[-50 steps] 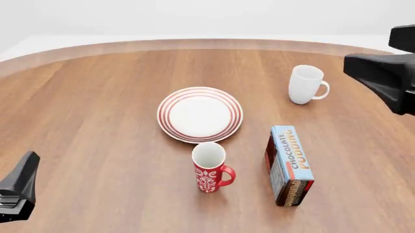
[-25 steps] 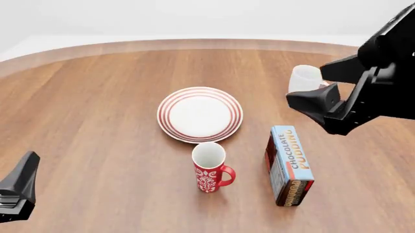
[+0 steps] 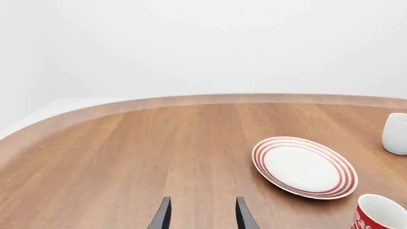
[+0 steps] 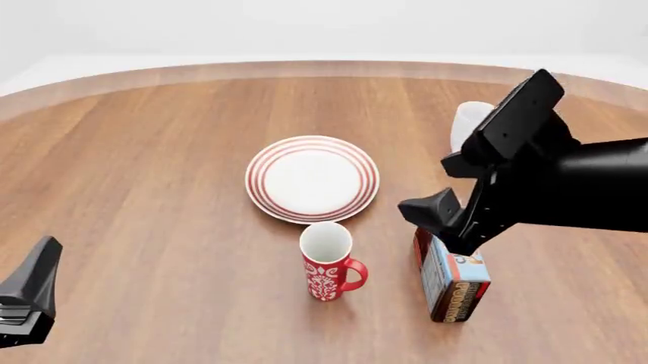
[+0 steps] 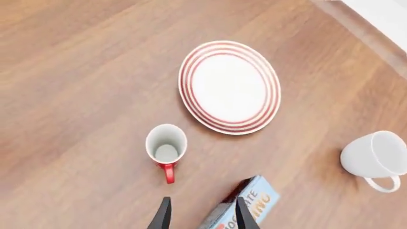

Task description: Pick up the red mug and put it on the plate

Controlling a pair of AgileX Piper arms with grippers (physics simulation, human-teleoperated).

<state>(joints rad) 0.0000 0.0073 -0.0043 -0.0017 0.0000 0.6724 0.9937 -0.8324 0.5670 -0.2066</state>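
Note:
The red mug (image 4: 326,265) stands upright on the table just in front of the plate (image 4: 312,178), handle to the right. My right gripper (image 4: 430,218) is open and empty. It hangs above the table to the right of the mug, over the pudding box. The right wrist view looks down on the mug (image 5: 167,148) and the plate (image 5: 230,87), past the right gripper (image 5: 203,217). My left gripper (image 4: 29,299) sits at the front left corner, open and empty (image 3: 202,218). The left wrist view shows the plate (image 3: 304,167) and the mug's rim (image 3: 380,214).
A blue chocolate pudding box (image 4: 456,284) stands on its side right of the red mug, partly under the right arm. A plain white mug (image 4: 468,121) stands at the back right, half hidden by the arm. It also shows in the right wrist view (image 5: 375,157).
My right arm has swung in from the far right edge, leftward and down, and now hangs over the pudding box near the red mug. The left arm and all objects have not moved.

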